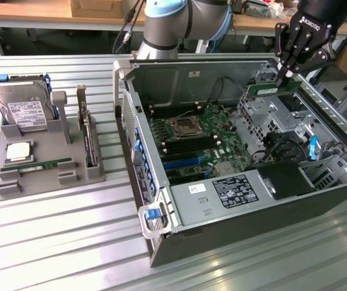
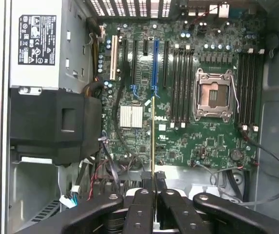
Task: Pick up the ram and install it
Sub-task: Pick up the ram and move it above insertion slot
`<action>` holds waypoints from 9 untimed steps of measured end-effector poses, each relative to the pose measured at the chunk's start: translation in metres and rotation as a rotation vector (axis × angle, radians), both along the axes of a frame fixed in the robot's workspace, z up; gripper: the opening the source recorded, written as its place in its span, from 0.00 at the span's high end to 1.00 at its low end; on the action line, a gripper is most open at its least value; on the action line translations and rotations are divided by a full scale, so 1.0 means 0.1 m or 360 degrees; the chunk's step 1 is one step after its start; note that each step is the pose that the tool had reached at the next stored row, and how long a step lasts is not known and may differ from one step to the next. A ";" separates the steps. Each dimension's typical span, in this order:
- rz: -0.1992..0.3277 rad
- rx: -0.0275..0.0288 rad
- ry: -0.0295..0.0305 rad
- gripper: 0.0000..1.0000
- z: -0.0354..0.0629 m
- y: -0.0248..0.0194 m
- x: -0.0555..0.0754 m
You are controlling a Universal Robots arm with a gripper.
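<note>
My gripper (image 1: 284, 76) hangs over the far right corner of the open computer case (image 1: 161, 227), shut on the ram (image 1: 272, 90), a thin green stick held level above the drive bays. In the wrist view the ram (image 2: 152, 136) shows edge-on as a narrow line between my black fingers (image 2: 142, 200), with the gripper (image 2: 152, 183) well above the motherboard (image 2: 178, 141). Empty black memory slots (image 2: 182, 85) flank the bare CPU socket (image 2: 212, 95). In the exterior view the motherboard (image 1: 201, 139) lies at the exterior view's left of the held stick.
A grey parts tray (image 1: 10, 188) at the exterior view's left carries a hard drive (image 1: 22, 112), a CPU (image 1: 17, 153), another green stick (image 1: 46, 163) and an upright card (image 1: 87, 136). Inside the case are the power supply (image 1: 234, 191), cables (image 1: 276, 145) and a black shroud (image 2: 56, 124).
</note>
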State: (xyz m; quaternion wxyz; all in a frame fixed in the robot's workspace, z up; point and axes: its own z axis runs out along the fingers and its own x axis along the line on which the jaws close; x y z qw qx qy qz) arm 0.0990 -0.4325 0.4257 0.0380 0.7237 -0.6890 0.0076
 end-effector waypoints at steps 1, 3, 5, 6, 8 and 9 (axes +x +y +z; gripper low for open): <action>0.0000 -0.00017 0.00000 0.88 0.000 0.000 0.05; 0.0000 -0.00040 0.00001 0.88 0.000 0.000 0.11; 0.0000 -0.00071 0.00002 0.88 0.000 0.000 0.19; 0.0000 -0.00087 0.00003 0.88 0.000 0.000 0.23; 0.0000 -0.00111 0.00003 0.88 0.001 0.000 0.29; 0.0000 -0.00130 0.00003 0.88 0.000 0.000 0.34</action>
